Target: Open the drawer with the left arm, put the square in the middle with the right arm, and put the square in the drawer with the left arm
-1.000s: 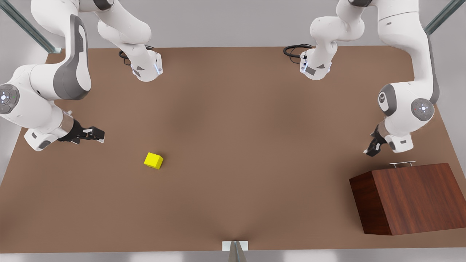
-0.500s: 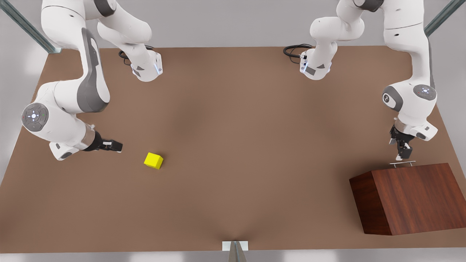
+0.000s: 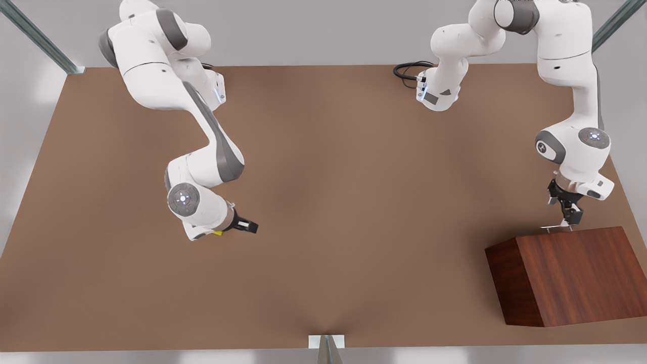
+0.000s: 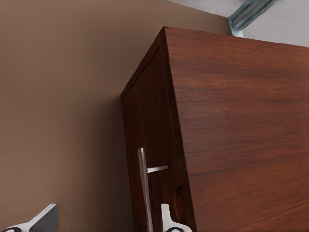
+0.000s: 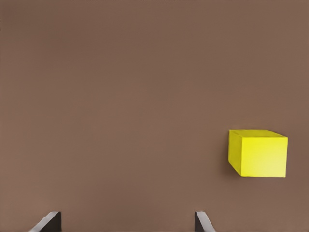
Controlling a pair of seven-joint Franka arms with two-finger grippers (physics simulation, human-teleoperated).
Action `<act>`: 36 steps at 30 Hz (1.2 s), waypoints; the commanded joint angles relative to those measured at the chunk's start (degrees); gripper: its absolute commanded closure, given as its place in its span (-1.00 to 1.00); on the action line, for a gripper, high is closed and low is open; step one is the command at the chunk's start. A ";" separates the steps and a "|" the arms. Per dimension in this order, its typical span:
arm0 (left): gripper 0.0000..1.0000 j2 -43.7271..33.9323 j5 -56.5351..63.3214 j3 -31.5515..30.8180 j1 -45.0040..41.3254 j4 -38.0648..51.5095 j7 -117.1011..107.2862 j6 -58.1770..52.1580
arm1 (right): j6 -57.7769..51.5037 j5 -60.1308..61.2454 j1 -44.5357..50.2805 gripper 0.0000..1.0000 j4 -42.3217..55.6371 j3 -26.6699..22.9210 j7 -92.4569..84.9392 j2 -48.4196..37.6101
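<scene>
My left gripper has dropped to the drawer's handle, fingers spread either side, not clamped; drawer shut. My right gripper, open, swung over the square, w/ cube offset beside it. Grabs next, I'd guess. Count: 1 cabinet, 1 square, 2 arms.

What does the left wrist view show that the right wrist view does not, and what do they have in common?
The left wrist view gives the dark wooden cabinet, its silver drawer handle standing between the open fingers of the left claw, and a metal strut beyond. The right wrist view gives instead the yellow square resting on the table, off to one side of the open right claw, not between its fingers. Both share the bare brown tabletop and a pair of spread fingertips.
</scene>
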 commanded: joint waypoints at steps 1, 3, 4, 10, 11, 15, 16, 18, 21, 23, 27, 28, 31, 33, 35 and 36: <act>-1.00 0.02 -0.37 -0.08 0.04 0.00 -0.02 0.09 | 0.20 0.00 0.00 -1.00 -0.32 -0.08 -0.06 -0.01; -1.00 0.81 -0.28 -0.08 0.75 0.00 -0.02 1.59 | 0.29 -1.41 -0.70 -1.00 -1.64 -0.43 -1.81 0.78; -1.00 0.81 -0.37 -0.08 0.75 -0.09 -0.02 1.67 | 0.20 -1.58 -0.79 -1.00 -1.90 -0.70 -2.96 1.40; -1.00 1.86 -0.20 -0.17 0.75 0.00 -0.02 1.67 | 2.93 -5.19 -9.14 -1.00 -15.88 -0.79 -8.67 -3.70; -1.00 1.86 -0.20 -0.17 0.75 0.00 -0.02 1.67 | 3.19 -5.10 -8.88 -1.00 -15.88 -0.70 -8.76 -3.61; -1.00 2.22 -0.20 -0.17 0.75 0.00 -0.02 1.67 | 9.43 -5.27 -10.90 -1.00 -16.40 -0.79 -9.11 -0.71; -1.00 2.65 -0.20 -0.26 0.75 0.00 -0.02 1.67 | 11.97 -5.10 -11.34 -1.00 -18.68 -0.79 -9.64 -0.80; -1.00 3.36 -0.20 -0.26 0.75 0.00 -0.02 1.67 | 16.55 -4.92 -11.69 -1.00 -22.03 -0.79 -9.81 -0.97; -1.00 3.18 -0.20 -0.26 0.75 0.00 -0.02 1.67 | 16.55 -4.57 -11.60 -1.00 -21.85 -0.70 -9.64 0.43; -1.00 2.57 -0.02 -0.26 0.75 0.00 0.07 1.06 | 16.73 -4.57 -11.52 -1.00 -21.94 -0.61 -9.64 1.22; -1.00 2.30 -0.02 -0.35 0.75 -0.35 0.07 0.27 | 16.81 -4.57 -11.96 -1.00 -22.82 -0.61 -9.64 2.01; -1.00 2.30 0.07 -0.26 0.75 -0.44 0.07 0.27 | 16.73 -4.66 -11.87 -1.00 -22.82 -0.70 -9.64 2.10; -1.00 1.87 0.07 -0.26 0.75 -0.53 0.16 -0.96 | 17.25 -4.57 -11.16 -0.97 -23.44 -0.61 -9.64 2.89; -1.00 1.51 0.16 -0.26 0.75 -0.70 0.25 -1.84 | 17.69 -4.66 -11.25 -0.41 -23.52 -0.61 -9.55 3.24; -1.00 1.43 0.16 -0.26 0.75 -0.79 0.25 -2.28 | 17.69 -4.83 -11.17 -0.29 -23.61 -0.70 -9.64 3.77; -1.00 1.16 0.16 -0.17 0.83 -0.79 0.33 -2.37 | 17.69 -4.83 -11.16 -0.29 -23.61 -0.61 -9.64 4.03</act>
